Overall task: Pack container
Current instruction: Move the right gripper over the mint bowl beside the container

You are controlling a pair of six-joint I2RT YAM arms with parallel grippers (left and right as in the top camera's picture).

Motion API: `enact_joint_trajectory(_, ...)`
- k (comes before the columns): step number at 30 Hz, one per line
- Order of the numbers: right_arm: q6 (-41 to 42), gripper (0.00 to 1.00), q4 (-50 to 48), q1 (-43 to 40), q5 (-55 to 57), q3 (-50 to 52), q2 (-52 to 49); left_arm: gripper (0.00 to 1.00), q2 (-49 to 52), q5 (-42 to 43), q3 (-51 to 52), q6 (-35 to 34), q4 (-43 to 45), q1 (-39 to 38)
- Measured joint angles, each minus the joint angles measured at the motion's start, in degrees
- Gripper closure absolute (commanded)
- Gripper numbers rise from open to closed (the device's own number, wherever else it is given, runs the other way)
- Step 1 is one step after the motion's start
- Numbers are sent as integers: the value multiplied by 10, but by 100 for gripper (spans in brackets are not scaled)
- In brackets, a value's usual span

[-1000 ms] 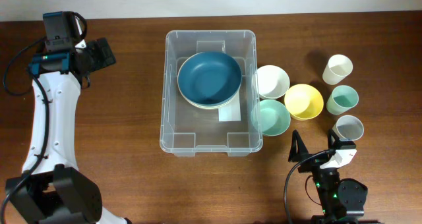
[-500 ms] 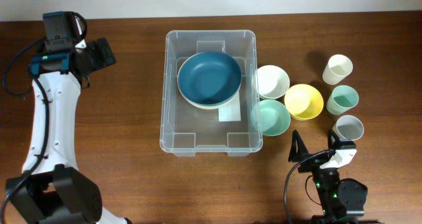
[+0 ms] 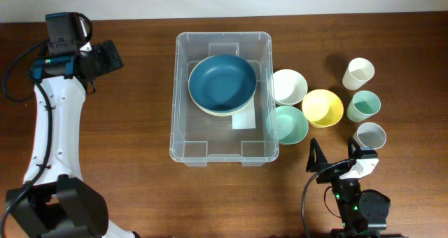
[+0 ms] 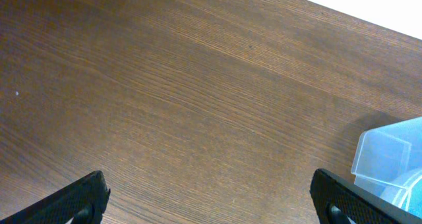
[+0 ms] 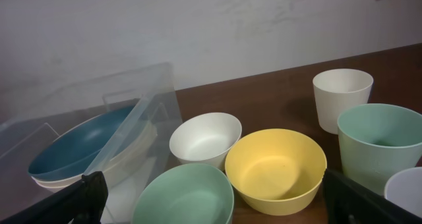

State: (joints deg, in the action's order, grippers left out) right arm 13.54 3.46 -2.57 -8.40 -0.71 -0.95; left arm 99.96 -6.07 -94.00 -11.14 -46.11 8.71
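Observation:
The clear container (image 3: 183,151) stands mid-table with a white label (image 3: 244,120) on its base. Inside it a dark blue bowl (image 3: 222,82) rests on a pale bowl. My left gripper (image 3: 108,58) is open and empty over bare wood, far left of the container; its wrist view shows only the container's corner (image 4: 389,158). My right gripper (image 3: 334,155) is open and empty near the front edge, in front of a mint bowl (image 3: 290,124), a yellow bowl (image 3: 322,108) and a white bowl (image 3: 288,86). In the right wrist view the container's wall (image 5: 142,102) is at the left.
Three cups stand in a column at the right: a cream cup (image 3: 358,73), a mint cup (image 3: 364,106) and a grey-white cup (image 3: 369,136). The white and mint bowls touch or nearly touch the container's right wall. A pale wall runs behind the table.

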Motion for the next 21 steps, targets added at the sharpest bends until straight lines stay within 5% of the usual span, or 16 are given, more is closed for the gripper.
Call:
enact_joint_trajectory(16,0,2,-51,0,-8,1,0,0,0,0,0,0,0,0)
enact_joint_trajectory(21,0,1,15,0,-2,-24,-11,0,0,0,0,0,0,0)
